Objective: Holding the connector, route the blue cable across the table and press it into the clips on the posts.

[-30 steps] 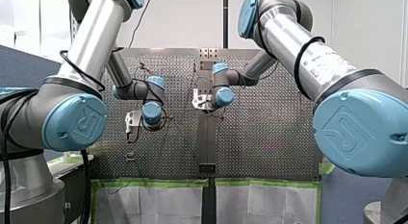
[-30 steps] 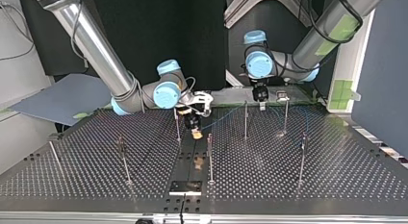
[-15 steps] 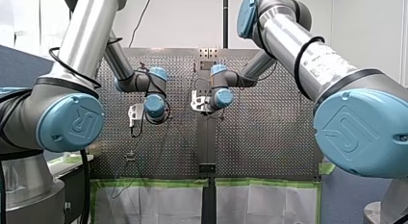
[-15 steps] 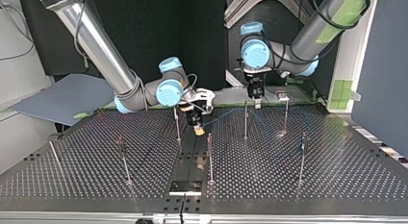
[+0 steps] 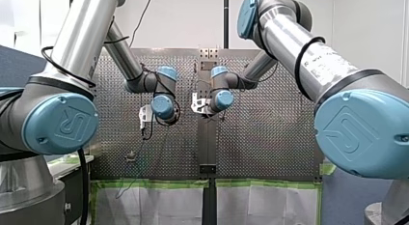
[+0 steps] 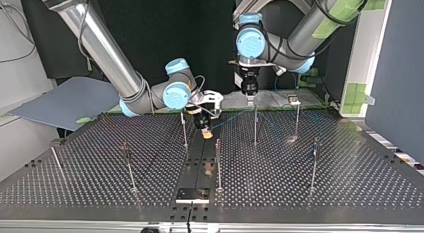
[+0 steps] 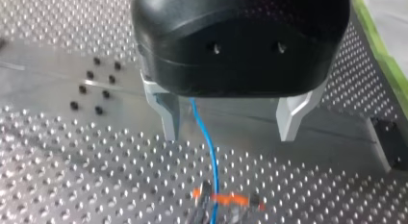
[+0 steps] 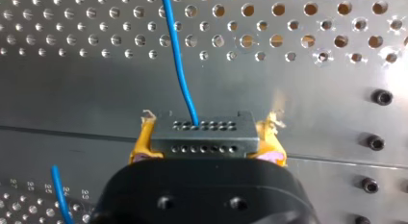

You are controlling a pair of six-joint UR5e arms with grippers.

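Observation:
My right gripper (image 8: pixel 207 137) has its yellow pads shut on a grey connector (image 8: pixel 202 127), low over the table's centre plate. A thin blue cable (image 8: pixel 178 65) leaves the connector's face. In the top view my right gripper (image 6: pixel 204 134) is near the middle, and the cable (image 6: pixel 227 124) runs from it toward the right. My left gripper (image 7: pixel 228 136) hangs open with its metal fingers (image 7: pixel 168 116) well apart. The cable (image 7: pixel 208 142) passes between them, nearer one finger, down to an orange-marked clip (image 7: pixel 226 201). My left gripper (image 6: pixel 249 94) is above a post (image 6: pixel 255 127).
Several thin posts stand on the perforated table (image 6: pixel 325 193), among them one (image 6: pixel 185 130) beside my right gripper, one (image 6: pixel 218 163) in front of it and one (image 6: pixel 297 120) further right. A dark plate (image 6: pixel 192 195) lies at the near edge.
My left arm has swung toward the top view's left and risen, from behind the posts to above the middle one. My right gripper has barely shifted and keeps the connector.

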